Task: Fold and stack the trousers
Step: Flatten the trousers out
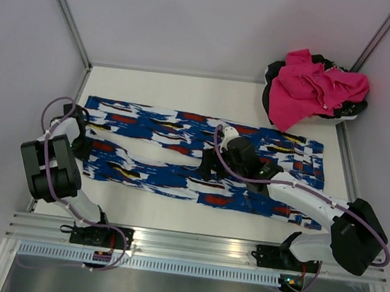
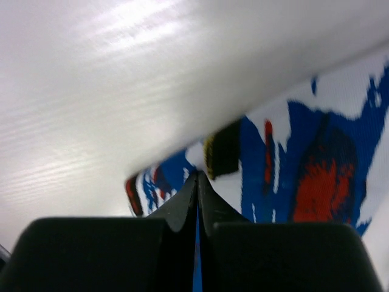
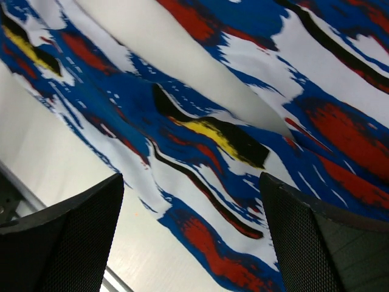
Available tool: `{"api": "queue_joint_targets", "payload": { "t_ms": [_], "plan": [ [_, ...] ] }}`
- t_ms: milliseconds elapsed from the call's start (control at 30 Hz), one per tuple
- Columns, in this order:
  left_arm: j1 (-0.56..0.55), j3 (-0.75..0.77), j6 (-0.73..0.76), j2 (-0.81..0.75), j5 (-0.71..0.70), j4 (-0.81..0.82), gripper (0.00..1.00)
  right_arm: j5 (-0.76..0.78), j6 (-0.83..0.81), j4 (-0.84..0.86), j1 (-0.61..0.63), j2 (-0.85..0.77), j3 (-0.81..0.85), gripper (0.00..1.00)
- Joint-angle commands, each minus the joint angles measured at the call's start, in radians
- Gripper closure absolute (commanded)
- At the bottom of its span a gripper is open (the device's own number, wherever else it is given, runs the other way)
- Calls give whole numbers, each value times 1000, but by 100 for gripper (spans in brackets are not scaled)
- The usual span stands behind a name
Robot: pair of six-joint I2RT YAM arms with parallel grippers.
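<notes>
Top external view: no bin or box is seen. A pink garment (image 1: 309, 89) is heaped over darker black-and-white cloth at the far right corner of the white table (image 1: 187, 92), well apart from both arms.

The trousers (image 1: 155, 177) are spread flat lengthwise across the middle of the table, with the leg ends at the left and the wider waist end at the right. The left gripper (image 1: 82, 139) is placed at the left end, at the leg hems. In the left wrist view its fingers (image 2: 182, 207) are pressed together, and a thin strip of blue fabric is seen through the slit between them; printed cloth and bare table are seen beyond the tips.

The right gripper (image 1: 208, 165) is held over the middle of the trousers, near where the two legs meet. In the right wrist view its fingers (image 3: 67, 237) are spread wide apart, with printed fabric lying below and between them and nothing gripped. Whether the tips touch the cloth cannot be told.
</notes>
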Motion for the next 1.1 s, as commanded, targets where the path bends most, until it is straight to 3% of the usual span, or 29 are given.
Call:
{"api": "queue_joint_targets", "payload": {
  "t_ms": [0,267,333,467,567,600,633,700,967,1067],
  "plan": [
    [72,71,-10,9,-123,-32,98,160,48,41,-3,-78,-49,2],
    [126,89,-9,72,-157,-52,98,486,196,-196,-11,-126,-54,2],
    [124,83,13,76,-97,-34,98,489,221,-266,-20,-132,-41,2],
    [123,33,119,-64,51,69,95,436,272,-303,-23,-184,-74,2],
    [121,11,194,-152,145,97,54,414,330,-323,-24,-218,-130,2],
    [121,8,208,-190,165,92,18,409,341,-329,-26,-226,-164,2],
    [118,6,209,-203,171,82,8,406,353,-330,-29,-230,-176,2],
    [118,-3,200,-233,172,59,3,396,358,-330,-34,-244,-201,2],
    [116,-164,85,-247,110,95,2,376,293,-330,-49,-208,-140,2],
    [116,-208,57,-215,147,154,2,366,270,-355,-50,-154,-98,2]
  ]
}}
